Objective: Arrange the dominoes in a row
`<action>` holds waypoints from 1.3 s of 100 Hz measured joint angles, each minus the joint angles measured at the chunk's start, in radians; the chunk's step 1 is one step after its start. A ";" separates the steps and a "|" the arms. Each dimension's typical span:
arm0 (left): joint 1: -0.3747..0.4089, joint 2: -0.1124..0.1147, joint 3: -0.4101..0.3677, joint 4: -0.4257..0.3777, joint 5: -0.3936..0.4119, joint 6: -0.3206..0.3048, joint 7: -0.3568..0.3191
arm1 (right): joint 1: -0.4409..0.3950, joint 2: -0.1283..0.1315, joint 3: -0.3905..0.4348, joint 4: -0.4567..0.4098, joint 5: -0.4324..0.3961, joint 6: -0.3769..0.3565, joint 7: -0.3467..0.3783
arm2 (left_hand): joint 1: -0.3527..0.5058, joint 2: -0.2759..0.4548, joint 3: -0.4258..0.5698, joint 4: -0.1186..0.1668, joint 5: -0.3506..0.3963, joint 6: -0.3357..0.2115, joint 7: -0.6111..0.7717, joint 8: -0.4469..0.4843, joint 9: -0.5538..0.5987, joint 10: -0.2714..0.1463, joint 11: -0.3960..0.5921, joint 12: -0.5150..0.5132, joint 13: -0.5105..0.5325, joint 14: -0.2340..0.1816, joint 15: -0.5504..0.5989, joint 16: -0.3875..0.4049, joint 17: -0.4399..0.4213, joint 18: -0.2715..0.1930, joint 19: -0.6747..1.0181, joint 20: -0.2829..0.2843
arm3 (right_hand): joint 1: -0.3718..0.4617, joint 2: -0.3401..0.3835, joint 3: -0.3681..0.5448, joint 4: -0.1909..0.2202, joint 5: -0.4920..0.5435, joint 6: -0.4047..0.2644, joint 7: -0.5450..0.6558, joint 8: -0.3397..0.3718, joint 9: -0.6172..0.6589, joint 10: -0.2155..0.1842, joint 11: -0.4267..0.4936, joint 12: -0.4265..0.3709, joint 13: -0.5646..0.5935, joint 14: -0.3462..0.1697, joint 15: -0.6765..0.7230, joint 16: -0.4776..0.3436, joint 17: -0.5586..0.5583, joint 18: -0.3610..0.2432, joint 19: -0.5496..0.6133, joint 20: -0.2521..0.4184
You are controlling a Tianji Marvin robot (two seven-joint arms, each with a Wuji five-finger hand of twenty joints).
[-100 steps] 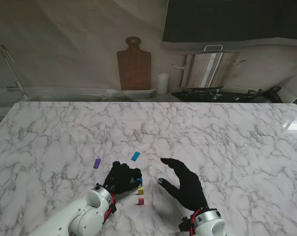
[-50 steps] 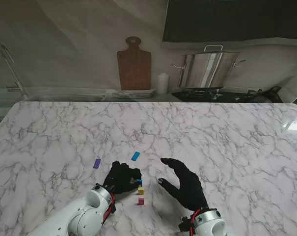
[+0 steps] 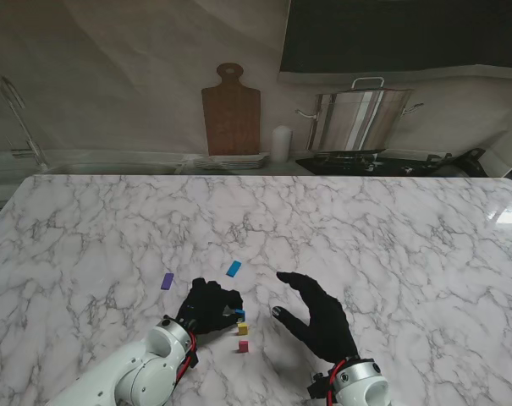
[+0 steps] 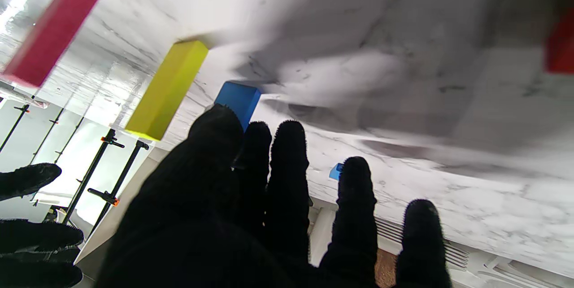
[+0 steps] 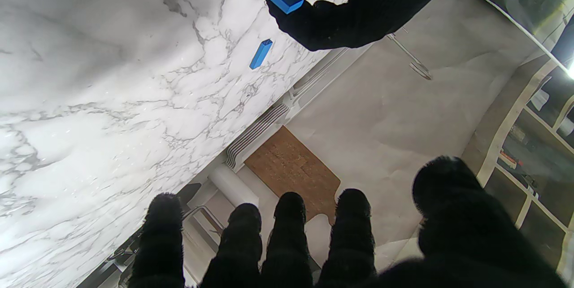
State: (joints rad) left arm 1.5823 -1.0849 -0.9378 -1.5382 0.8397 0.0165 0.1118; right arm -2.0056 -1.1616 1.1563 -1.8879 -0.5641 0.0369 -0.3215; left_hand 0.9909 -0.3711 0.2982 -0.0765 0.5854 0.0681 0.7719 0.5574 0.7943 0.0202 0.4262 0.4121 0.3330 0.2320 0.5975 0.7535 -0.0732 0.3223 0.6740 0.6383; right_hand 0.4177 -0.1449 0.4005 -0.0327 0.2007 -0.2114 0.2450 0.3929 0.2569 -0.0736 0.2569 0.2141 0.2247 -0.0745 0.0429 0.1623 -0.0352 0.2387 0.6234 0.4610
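Three dominoes stand in a short line between my hands: magenta [image 3: 243,346] nearest me, then yellow [image 3: 242,328], then blue [image 3: 240,313]. My left hand [image 3: 209,306], in a black glove, has its thumb and fingertips closed on the blue domino [image 4: 237,99]; the yellow domino [image 4: 168,88] and the magenta domino [image 4: 58,23] stand beside it. A second blue domino [image 3: 233,269] lies flat farther from me, and a purple domino [image 3: 167,281] lies to the left. My right hand [image 3: 319,317] hovers open to the right of the line, fingers [image 5: 289,216] spread and holding nothing.
The marble table [image 3: 391,245] stretches far beyond the dominoes. A cutting board [image 3: 231,108], a white candle [image 3: 279,144] and a steel pot [image 3: 361,118] stand behind its far edge. A blurred red shape [image 4: 560,48] shows close to the left wrist camera.
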 measured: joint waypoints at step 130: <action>0.038 0.016 -0.055 -0.035 0.040 -0.025 -0.057 | -0.001 0.000 0.002 -0.002 0.000 0.001 0.001 | -0.124 -0.011 0.197 0.011 -0.050 0.035 -0.220 -0.003 -0.107 0.013 -0.037 -0.061 -0.061 0.004 -0.055 -0.024 -0.001 -0.006 -0.080 0.032 | 0.000 0.000 0.000 0.000 0.000 0.000 0.000 0.000 0.000 0.000 0.000 0.000 0.000 0.000 0.000 0.000 0.000 0.000 0.000 0.000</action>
State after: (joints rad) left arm 1.6202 -1.0686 -0.9926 -1.5731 0.8795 -0.0081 0.0551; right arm -2.0068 -1.1614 1.1580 -1.8897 -0.5637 0.0383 -0.3205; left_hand 0.8666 -0.3825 0.4949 -0.0655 0.5354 0.1028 0.5522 0.5544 0.6875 0.0332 0.3891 0.3512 0.2718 0.2363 0.5421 0.7294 -0.0737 0.3162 0.5939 0.6700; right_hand 0.4177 -0.1449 0.4005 -0.0327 0.2007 -0.2114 0.2450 0.3929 0.2569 -0.0736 0.2569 0.2141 0.2247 -0.0745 0.0428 0.1623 -0.0352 0.2387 0.6234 0.4610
